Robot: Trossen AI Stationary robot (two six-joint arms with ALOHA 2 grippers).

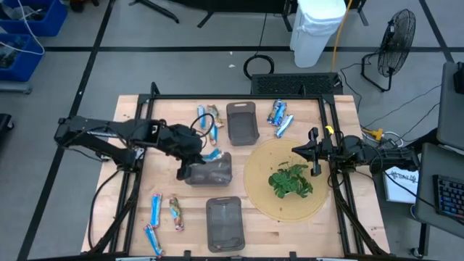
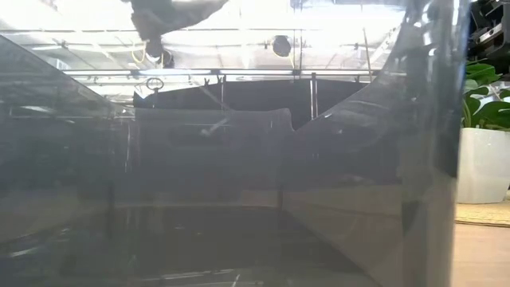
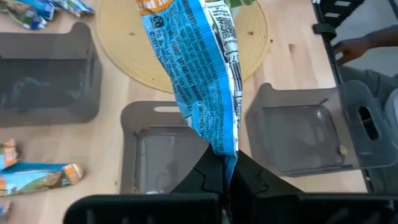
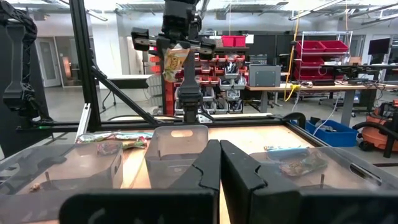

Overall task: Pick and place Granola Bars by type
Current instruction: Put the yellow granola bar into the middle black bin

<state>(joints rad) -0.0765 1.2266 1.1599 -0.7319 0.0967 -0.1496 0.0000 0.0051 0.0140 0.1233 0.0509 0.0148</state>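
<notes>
One blue granola bar hangs pinched in the left claw, its print readable only from the wrist.

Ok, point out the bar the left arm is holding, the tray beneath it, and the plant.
held granola bar (image 3: 202, 74), left wrist view, middle of its blue printed wrapper.
middle grey tray (image 3: 163, 109), left wrist view, its far rim.
green plant (image 1: 291, 181), high view, centre of the leaves.

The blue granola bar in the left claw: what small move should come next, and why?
Probably lower it and open. The left claw is shut on the blue granola bar, which hangs above a grey tray, so release looks near.
</notes>
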